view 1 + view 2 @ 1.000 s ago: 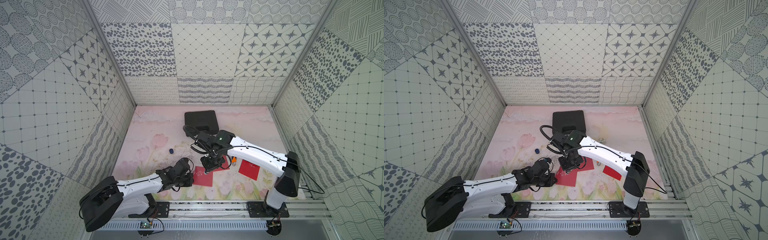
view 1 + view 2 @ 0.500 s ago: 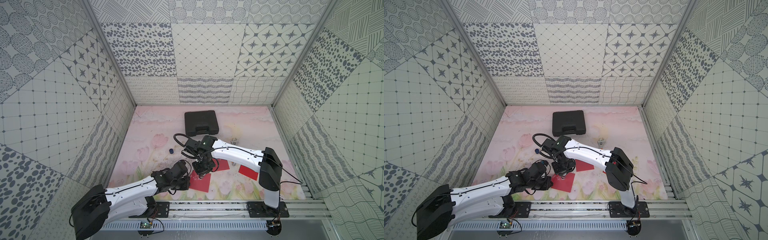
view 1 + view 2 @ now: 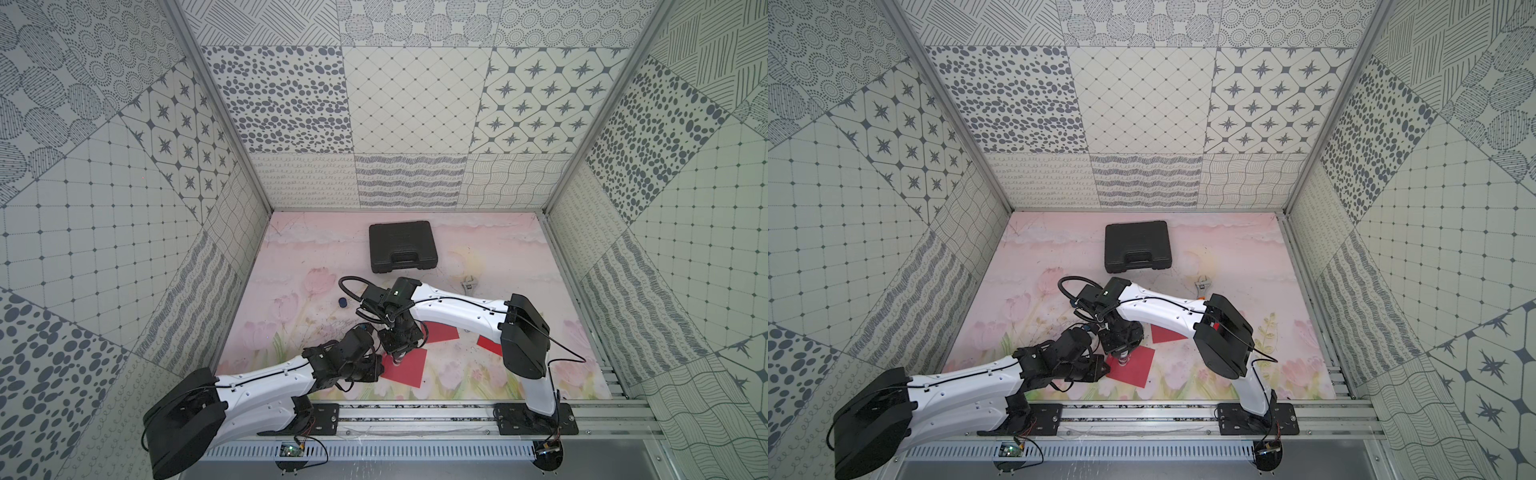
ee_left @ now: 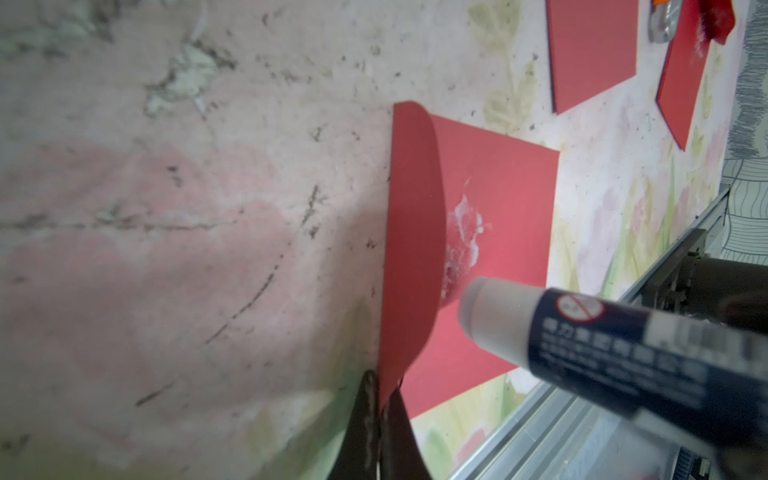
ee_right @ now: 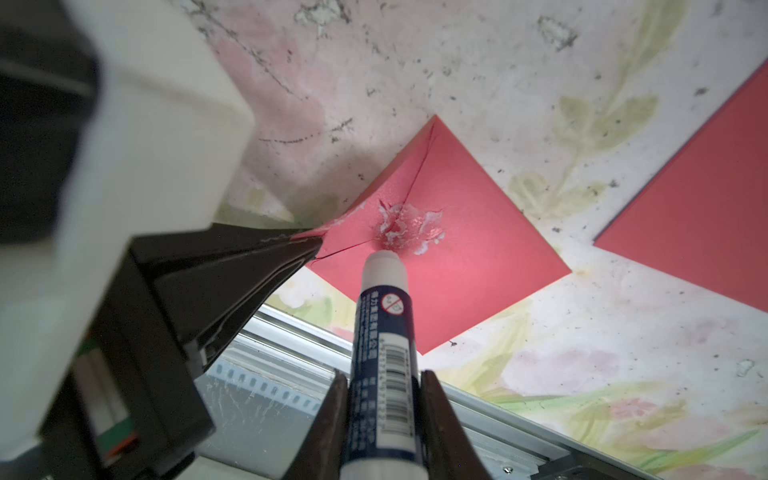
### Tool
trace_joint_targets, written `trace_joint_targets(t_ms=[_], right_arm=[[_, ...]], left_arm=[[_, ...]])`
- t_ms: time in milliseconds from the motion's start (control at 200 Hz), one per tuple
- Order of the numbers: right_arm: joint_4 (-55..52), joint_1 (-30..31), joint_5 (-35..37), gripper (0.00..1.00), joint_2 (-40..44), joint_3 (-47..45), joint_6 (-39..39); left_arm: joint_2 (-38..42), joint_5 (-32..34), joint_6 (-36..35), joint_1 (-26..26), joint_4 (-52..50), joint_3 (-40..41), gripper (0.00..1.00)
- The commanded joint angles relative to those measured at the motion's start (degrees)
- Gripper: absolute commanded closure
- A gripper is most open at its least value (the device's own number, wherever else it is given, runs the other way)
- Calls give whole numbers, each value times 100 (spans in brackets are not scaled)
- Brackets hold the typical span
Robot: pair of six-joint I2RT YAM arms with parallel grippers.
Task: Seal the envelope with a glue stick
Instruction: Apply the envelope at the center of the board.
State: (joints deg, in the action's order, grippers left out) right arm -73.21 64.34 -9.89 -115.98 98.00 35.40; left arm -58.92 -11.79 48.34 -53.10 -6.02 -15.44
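Nearest the rail: left pincer, jaws together, clamped on the tip of the flap of the envelope. It holds the flap lifted and curled back off the body. The envelope itself lies flat on the tabletop.

Just over the envelope: right pincer, jaws closed on the label end of the glue stick. The stick is uncapped, its pale tip pointing down at the edge of a whitish glue smear mid-envelope, where the seams meet. Tip touching or just off the paper: cannot tell.

Step, as I read it: gluing under the raised flap, with glue already down. The next move likely calls for lifting the stick clear of the envelope. The left pincer would then lay the flap over the smear and press it flat. The flap should not come down while the stick is in its path.

Beyond the envelope: two more red envelopes, flat, toward the right arm's side. Farther off: a small dark-blue cap, then the wrench, then the black case, shut, farthest of all.

Against one second back: the right arm reached farther out then, its pincer higher, over the far edge of this same envelope. It has since folded in and brought the stick down to this envelope. The left pincer has drawn slightly nearer the rail. Half a second back, the pose is nearly as now.
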Motion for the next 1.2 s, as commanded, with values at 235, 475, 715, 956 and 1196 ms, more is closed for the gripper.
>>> trace_joint_targets(t_ms=[235, 475, 715, 956, 1196], right_arm=[[-132, 35, 430, 100, -273, 222, 79], [-179, 53, 634, 100, -416, 212, 64], [-357, 53, 1235, 100, -449, 247, 140], [6, 121, 366, 100, -411, 53, 19], [100, 123, 560, 100, -357, -90, 112]], left_arm=[[-157, -128, -230, -14, -26, 45, 100], [-235, -158, -241, -16, 26, 53, 100], [-148, -157, -215, -12, 39, 122, 100], [-86, -152, -224, -14, 37, 162, 100], [-94, -152, -226, -16, 49, 163, 100]])
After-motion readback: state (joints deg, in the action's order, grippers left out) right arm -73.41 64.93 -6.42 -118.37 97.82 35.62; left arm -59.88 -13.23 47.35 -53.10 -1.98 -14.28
